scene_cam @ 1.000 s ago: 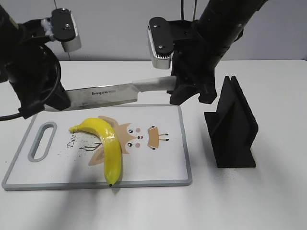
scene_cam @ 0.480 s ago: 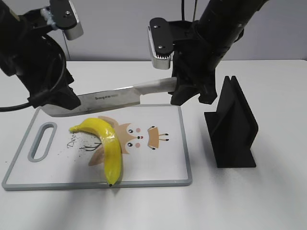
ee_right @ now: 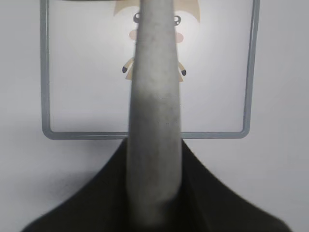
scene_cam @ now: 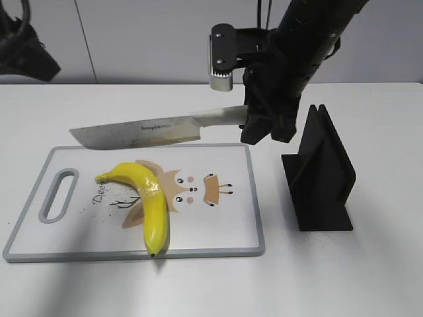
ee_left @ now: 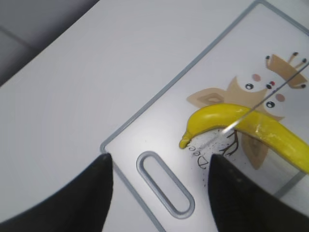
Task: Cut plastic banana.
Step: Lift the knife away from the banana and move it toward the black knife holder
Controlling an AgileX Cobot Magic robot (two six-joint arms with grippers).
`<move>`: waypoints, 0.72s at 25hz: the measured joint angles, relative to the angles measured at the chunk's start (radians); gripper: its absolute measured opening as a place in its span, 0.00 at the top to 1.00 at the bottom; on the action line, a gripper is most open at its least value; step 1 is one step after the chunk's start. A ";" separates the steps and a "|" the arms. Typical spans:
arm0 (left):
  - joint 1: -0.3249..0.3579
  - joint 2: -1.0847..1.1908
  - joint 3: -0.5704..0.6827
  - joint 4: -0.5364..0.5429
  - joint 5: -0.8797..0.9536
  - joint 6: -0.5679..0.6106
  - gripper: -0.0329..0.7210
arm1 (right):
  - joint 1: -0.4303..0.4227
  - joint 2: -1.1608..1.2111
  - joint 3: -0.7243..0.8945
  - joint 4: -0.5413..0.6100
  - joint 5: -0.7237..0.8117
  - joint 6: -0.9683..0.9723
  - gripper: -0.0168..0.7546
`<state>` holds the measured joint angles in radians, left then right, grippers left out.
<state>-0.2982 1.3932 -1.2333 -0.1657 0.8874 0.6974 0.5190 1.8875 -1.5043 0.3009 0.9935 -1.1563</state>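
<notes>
Exterior view: right fingers (scene_cam: 259, 127) hold knife (scene_cam: 155, 129) level above banana (scene_cam: 145, 198).

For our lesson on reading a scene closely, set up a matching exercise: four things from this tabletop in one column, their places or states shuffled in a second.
Things
1. plastic banana
2. knife
3. black stand
4. left gripper

States
A. held in the air by its handle
B. lying on the cutting board
C. open, holding nothing
D. standing on the table right of the board

Pairs: 1-B, 2-A, 3-D, 4-C
</notes>
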 joint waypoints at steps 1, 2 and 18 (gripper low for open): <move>0.023 -0.014 -0.001 0.009 0.015 -0.059 0.15 | 0.000 0.000 0.000 0.000 0.000 0.053 0.73; 0.052 -0.024 -0.001 0.015 0.032 -0.112 0.16 | 0.000 -0.002 0.000 0.000 0.001 0.123 0.73; 0.231 -0.207 0.089 0.030 0.327 -0.399 0.19 | 0.000 -0.118 0.000 -0.001 0.106 0.822 0.73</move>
<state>-0.0668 1.1867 -1.1439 -0.1354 1.2143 0.2986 0.5190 1.7691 -1.5043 0.2997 1.0998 -0.3344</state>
